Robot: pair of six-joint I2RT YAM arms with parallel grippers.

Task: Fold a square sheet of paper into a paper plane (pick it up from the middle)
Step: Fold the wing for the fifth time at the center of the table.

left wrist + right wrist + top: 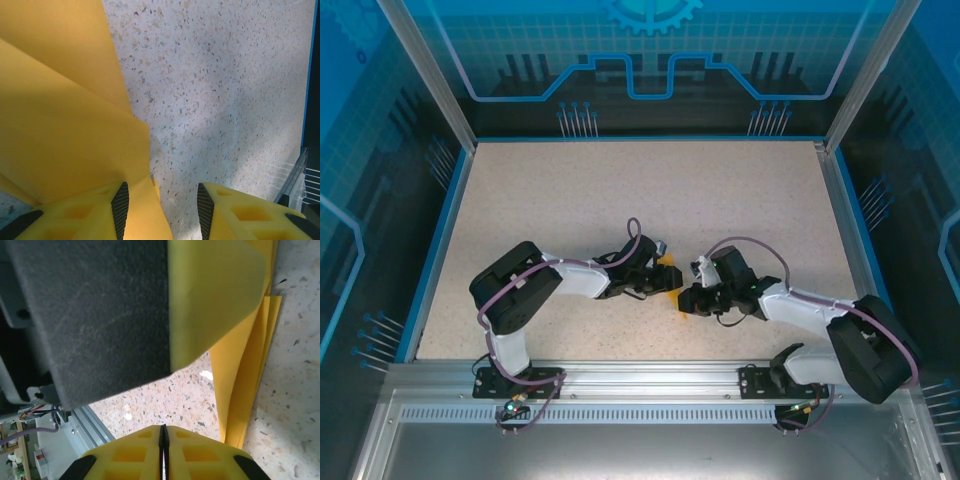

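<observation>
The square sheet of paper (669,274), orange-yellow and folded into layers, sits on the speckled table between the two arms. In the left wrist view the folded paper (65,125) spreads across the left side, one flap running down between the jaws beside the left pad. My left gripper (162,202) stands open, with bare table in most of the gap. My right gripper (163,432) is shut, pads pressed together just left of the paper's layered edge (245,390). The left gripper's dark body (100,315) and a yellow finger (215,300) hang close above it.
A blue rim (438,240) borders the speckled table (650,190), with dark, blue-patterned walls behind. A metal rail (650,375) runs along the near edge by the arm bases. The two grippers (672,290) nearly touch at mid-table.
</observation>
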